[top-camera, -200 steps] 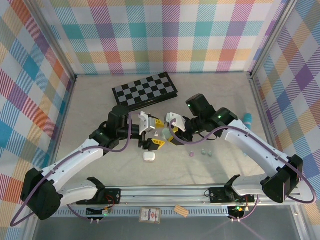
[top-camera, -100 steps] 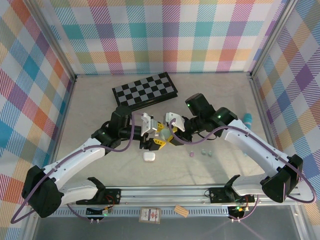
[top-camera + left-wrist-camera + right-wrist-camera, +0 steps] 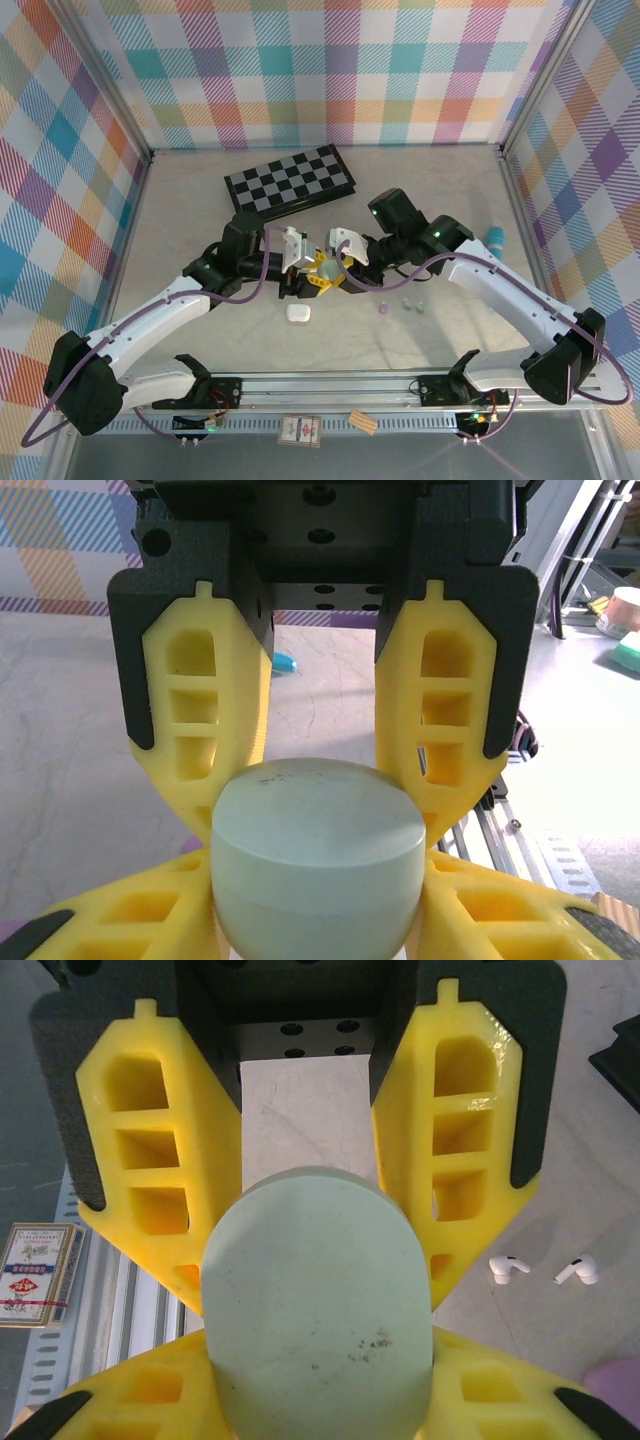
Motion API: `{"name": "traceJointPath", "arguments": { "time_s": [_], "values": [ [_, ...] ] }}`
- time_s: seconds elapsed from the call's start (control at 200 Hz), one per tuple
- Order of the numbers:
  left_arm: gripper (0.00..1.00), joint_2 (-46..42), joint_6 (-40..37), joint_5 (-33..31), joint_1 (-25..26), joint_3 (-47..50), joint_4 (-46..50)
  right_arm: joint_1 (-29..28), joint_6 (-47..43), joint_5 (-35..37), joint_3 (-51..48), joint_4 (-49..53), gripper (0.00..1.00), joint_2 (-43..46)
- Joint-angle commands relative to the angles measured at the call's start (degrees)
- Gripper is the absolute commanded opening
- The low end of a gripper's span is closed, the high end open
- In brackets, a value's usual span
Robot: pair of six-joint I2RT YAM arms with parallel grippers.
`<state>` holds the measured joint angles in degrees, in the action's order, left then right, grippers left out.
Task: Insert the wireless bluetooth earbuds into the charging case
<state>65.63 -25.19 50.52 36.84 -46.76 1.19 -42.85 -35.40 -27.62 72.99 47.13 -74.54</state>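
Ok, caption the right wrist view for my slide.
Right end effector holding a mint-green case, two white earbuds on the table nearby.

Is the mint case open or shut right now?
Shut. The mint case has its lid down on the seam in the left wrist view; neither wrist view shows any cavity.

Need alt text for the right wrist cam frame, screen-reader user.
A mint-green case is clamped between the yellow fingers of the right claw, with the left claw flanking it from below. Two white earbuds and a lilac object lie on the table at right; a small card box sits at left.
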Motion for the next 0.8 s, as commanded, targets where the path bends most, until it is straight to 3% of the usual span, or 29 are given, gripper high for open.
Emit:
{"name": "traceJointPath", "arguments": {
  "time_s": [0.0, 0.31, 0.525, 0.795],
  "values": [
    [0.4, 0.0, -0.9, 2.3, 0.7, -1.9, -0.4, -0.7, -0.9, 0.0, 1.4, 0.6, 0.24, -1.1],
    [0.33, 0.5, -0.9, 3.0, 0.7, -2.0, -0.2, -0.7, -1.1, 1.2, 1.0, 0.2, 0.33, -0.4],
    [0.33, -0.3, -0.6, 2.0, 0.6, -0.1, -1.4, 0.0, 0.0, 1.7, 0.2, -1.0, 0.57, 1.9],
    [0.33, -0.7, 1.4, 2.0, 0.6, 1.6, -4.4, 1.6, 2.4, 1.7, -0.2, -2.6, 0.66, 3.3]
  ]
}}
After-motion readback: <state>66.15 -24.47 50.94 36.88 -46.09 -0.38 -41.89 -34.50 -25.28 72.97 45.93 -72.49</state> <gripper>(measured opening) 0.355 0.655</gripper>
